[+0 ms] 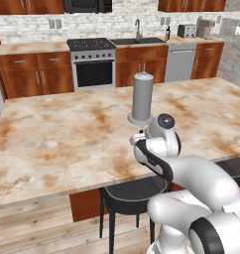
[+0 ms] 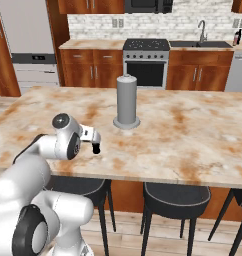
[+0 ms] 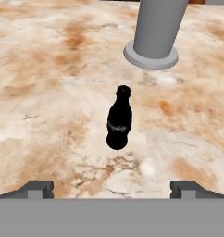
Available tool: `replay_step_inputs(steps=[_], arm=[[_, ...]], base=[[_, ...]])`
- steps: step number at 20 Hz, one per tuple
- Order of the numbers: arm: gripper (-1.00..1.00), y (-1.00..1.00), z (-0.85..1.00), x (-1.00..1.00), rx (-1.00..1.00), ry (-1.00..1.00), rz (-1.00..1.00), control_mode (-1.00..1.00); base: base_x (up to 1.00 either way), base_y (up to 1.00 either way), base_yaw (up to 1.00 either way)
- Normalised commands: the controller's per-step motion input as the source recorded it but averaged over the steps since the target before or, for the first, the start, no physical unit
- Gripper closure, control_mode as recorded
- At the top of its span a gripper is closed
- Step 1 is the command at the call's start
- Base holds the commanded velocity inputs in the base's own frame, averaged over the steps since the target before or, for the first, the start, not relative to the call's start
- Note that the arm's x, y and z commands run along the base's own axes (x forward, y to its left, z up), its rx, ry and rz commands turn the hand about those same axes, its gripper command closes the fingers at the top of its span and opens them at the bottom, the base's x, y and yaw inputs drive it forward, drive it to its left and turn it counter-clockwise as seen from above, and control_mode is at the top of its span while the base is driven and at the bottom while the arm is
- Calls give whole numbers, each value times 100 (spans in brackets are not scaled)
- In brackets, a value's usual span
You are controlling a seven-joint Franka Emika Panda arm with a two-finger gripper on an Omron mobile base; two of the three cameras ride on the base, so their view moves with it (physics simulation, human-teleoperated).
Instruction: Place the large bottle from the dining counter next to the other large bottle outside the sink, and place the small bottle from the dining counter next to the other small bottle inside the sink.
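Note:
The small bottle (image 3: 119,118), tiny, black and narrow-necked, stands upright on the beige marble dining counter (image 1: 57,134). My gripper (image 3: 113,187) is open and hovers just short of it, the bottle centred ahead of the wide-set fingertips (image 3: 37,189) and not touching them. From the right base view, the small bottle (image 2: 96,148) sits right below the gripper (image 2: 95,139). Far back, the dark sink (image 1: 137,41) has a steel tap, and the other large bottle (image 1: 167,33), black with a red label, stands on the counter to its right. The large bottle and the other small bottle are out of view.
A tall grey cylinder on a round base (image 1: 142,96) stands on the dining counter just beyond the small bottle. Dark stools (image 2: 173,195) sit under the counter's near edge. A stove (image 1: 92,59) and a toaster (image 1: 186,31) flank the sink along the back wall.

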Motion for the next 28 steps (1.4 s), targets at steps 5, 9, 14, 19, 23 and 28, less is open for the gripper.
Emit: replay_step_inputs(steps=[5,9,14,19,23,28], arm=[[-100,0,0,14,0,0,0,-100],[-100,-4,0,21,0,0,0,-100],[-100,-2,0,17,0,0,0,-100],[-100,-3,0,16,0,0,0,-100],[-100,0,-1,8,0,0,0,-100],[-100,0,-5,0,0,0,0,-100]], base=[[0,0,0],[0,0,0],[0,0,0],[0,0,0],[0,0,0],[0,0,0]])
